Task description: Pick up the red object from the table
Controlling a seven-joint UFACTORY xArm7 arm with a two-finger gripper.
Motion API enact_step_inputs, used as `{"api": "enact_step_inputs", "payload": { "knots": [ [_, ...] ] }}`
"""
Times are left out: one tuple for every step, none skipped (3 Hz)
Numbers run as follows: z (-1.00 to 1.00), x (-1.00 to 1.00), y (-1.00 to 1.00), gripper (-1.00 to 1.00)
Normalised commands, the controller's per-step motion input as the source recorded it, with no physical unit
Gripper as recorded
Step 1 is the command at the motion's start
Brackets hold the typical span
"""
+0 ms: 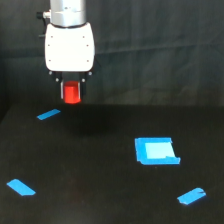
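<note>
Matte black tabletop point(100, 165) with blue tape bits, white-bodied claw point(71, 93) up at 11 o'clock, clamped on small red-orange stubby block point(72, 93), lifted clear of the surface

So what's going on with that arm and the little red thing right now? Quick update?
Gripper shut on red object, held clear above the table. Blue square patch and blue tape strips lie below. Nothing in the way.

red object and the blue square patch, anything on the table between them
Nothing: in the exterior view, bare black table separates the gripper-held red object from the blue square patch.
</note>
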Motion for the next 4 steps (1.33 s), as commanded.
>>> {"api": "enact_step_inputs", "payload": {
  "knots": [
    [-0.07, -0.02, -0.04, -0.86],
    [-0.06, -0.11, 0.11, -0.92],
    [-0.13, 0.04, -0.02, -0.86],
    [-0.02, -0.05, -0.04, -0.87]
  ]
}}
